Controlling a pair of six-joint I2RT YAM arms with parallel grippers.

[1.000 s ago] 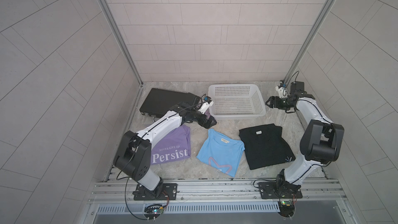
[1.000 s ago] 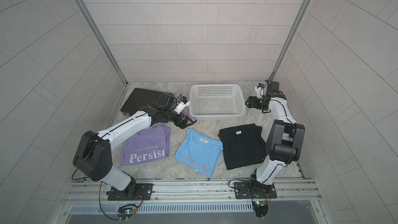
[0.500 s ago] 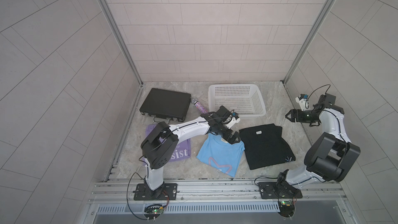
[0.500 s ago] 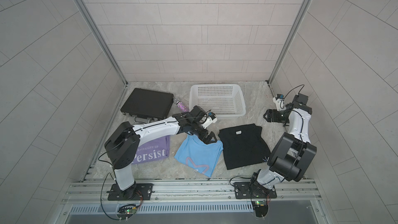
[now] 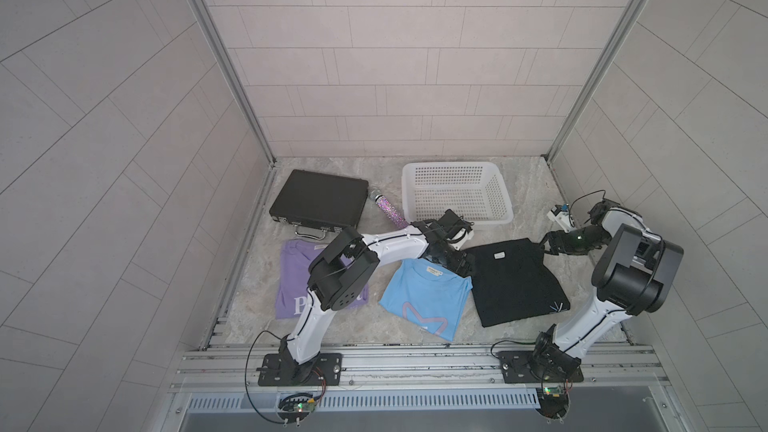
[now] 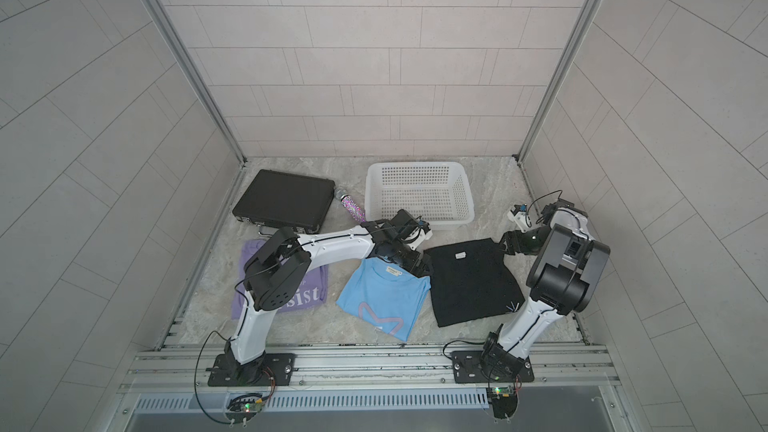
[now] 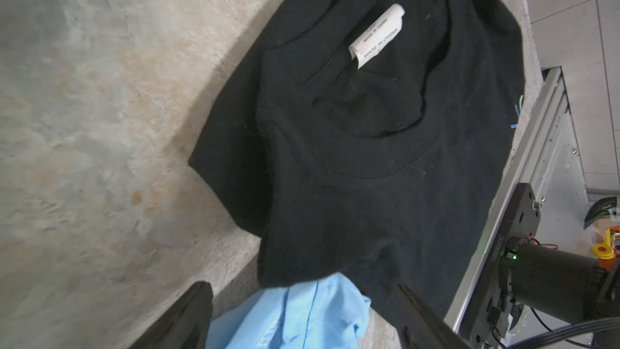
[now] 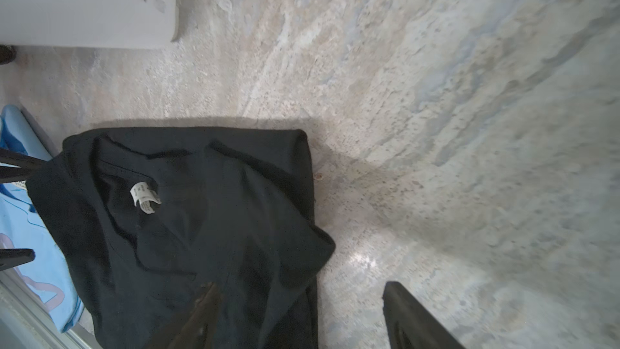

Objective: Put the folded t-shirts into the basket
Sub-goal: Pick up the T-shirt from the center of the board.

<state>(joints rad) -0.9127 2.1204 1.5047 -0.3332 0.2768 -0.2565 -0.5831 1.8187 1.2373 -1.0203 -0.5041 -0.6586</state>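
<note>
Our left gripper [image 5: 460, 266], jaws spread wide, holding nothing, at the left collar corner of the black shirt [image 5: 515, 284], our right gripper [image 5: 545, 244], jaws likewise apart and empty, at its right corner, shirt lying on the table just in front of the basket [image 5: 496, 197]

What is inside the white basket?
In the basket only its mesh floor shows, no shirt. The left arm hides part of its near rim.

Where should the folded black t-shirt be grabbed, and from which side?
On the black t-shirt, probably the two collar-end corners nearest the basket: left gripper from the light blue t-shirt side, right gripper from the bare table side. It lies flat and wide, so a single pinch would likely let the fold sag.
</note>
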